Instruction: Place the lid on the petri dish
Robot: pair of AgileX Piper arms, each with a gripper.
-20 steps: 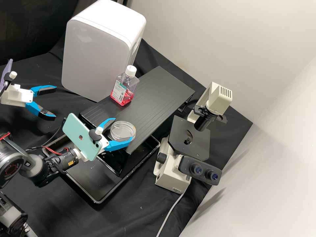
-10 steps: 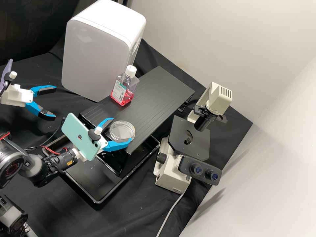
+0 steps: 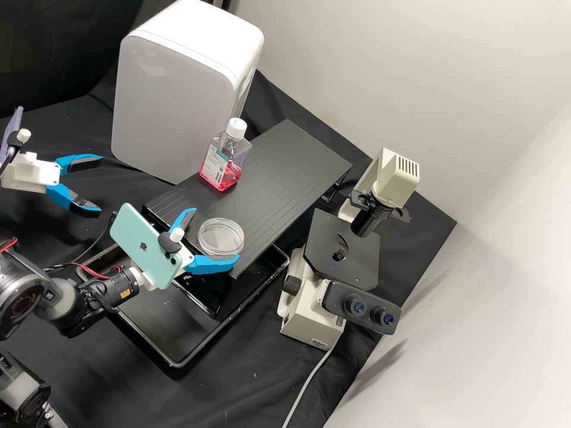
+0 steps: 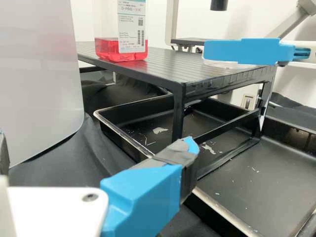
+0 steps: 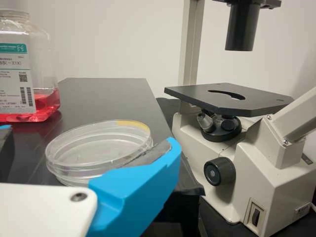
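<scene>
A clear petri dish (image 3: 220,236) with its lid on top rests near the front corner of the black raised platform (image 3: 279,172). My right gripper (image 3: 215,234) is open, one blue finger on each side of the dish's near part, neither seen to press it. In the right wrist view the dish (image 5: 98,150) lies just ahead, with one of my fingers (image 5: 143,182) close beside its rim. My left gripper (image 3: 99,183) hangs open and empty over the black cloth at the far left; one of its fingers (image 4: 165,170) shows in the left wrist view.
A flask of red liquid (image 3: 223,156) stands farther back on the platform. Behind it is a white box-shaped device (image 3: 181,83). A microscope (image 3: 351,249) stands to the right of the platform. A black tray (image 3: 178,333) lies under and in front of the platform.
My right gripper's fingers have spread wider and drawn back a little from the dish. The dish stays in place on the platform. My left arm has not moved.
</scene>
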